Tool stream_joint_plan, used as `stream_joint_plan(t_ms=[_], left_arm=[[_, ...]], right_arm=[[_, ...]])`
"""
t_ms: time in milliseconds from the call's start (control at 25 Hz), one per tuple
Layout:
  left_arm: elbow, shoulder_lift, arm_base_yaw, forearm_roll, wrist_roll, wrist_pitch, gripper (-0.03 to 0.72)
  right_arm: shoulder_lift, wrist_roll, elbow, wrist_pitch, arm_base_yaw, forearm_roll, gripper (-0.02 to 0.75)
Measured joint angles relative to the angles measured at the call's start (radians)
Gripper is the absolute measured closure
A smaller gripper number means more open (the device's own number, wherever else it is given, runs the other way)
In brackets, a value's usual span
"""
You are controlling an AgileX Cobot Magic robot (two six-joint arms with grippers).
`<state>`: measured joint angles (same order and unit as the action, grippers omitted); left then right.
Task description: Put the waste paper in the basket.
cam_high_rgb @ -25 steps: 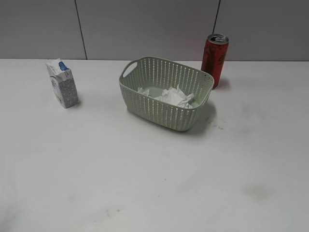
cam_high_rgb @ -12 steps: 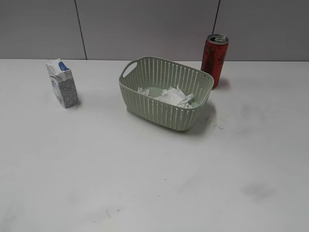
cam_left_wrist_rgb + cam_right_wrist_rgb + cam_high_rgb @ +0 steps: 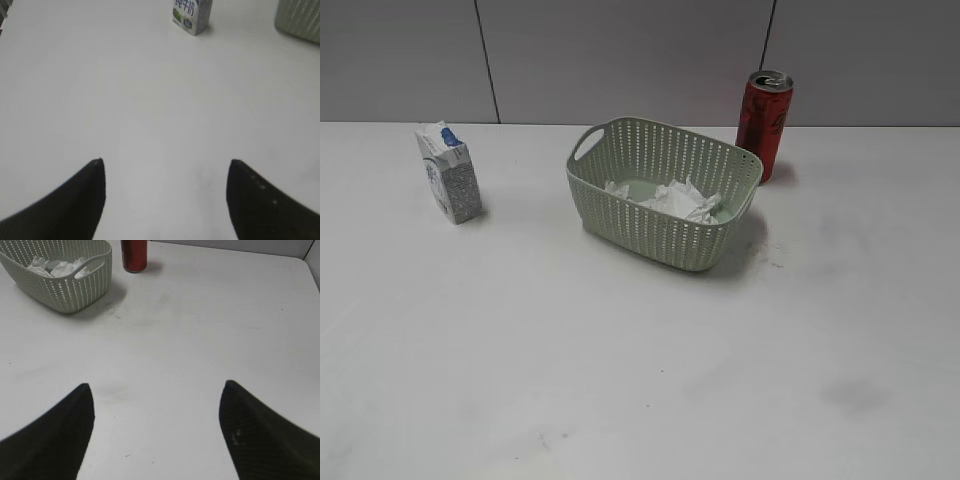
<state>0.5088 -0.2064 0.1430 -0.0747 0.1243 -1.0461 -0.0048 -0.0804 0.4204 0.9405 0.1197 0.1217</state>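
I read the crumpled white tissue-like waste paper [image 3: 678, 200] as lying inside the pale sage-green perforated plastic basket [image 3: 650, 228]: soft, creased wads bunched on the basket floor, the largest toward the right half, a smaller scrap [image 3: 616, 188] nearer the left wall; I cannot separate them into a firm count. From the right wrist view the same white wads [image 3: 55, 267] show below the basket rim [image 3: 95, 277]. The basket is rounded-rectangular with woven-look walls and a cut-out handle on its left end, standing upright on the white matte table [image 3: 620, 380]. Just behind its right corner stands a red drink can [image 3: 765, 122], near but apart from the rim. Well to the left stands a small grey-patterned carton with a blue top [image 3: 449, 173], slightly tilted. My left gripper [image 3: 165, 172] hangs over bare table, fingers spread wide, holding nothing. My right gripper [image 3: 156, 395] likewise is wide apart and empty, well short of the basket.
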Motion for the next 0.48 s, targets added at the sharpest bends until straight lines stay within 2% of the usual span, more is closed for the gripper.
stream_joint_plan(t_ms=[480], left_arm=[[0.000,0.209,0.000,0.000,0.000,-0.004,0.126]], right_arm=[[0.000,0.000,0.000,0.000,0.000,0.003,0.150]])
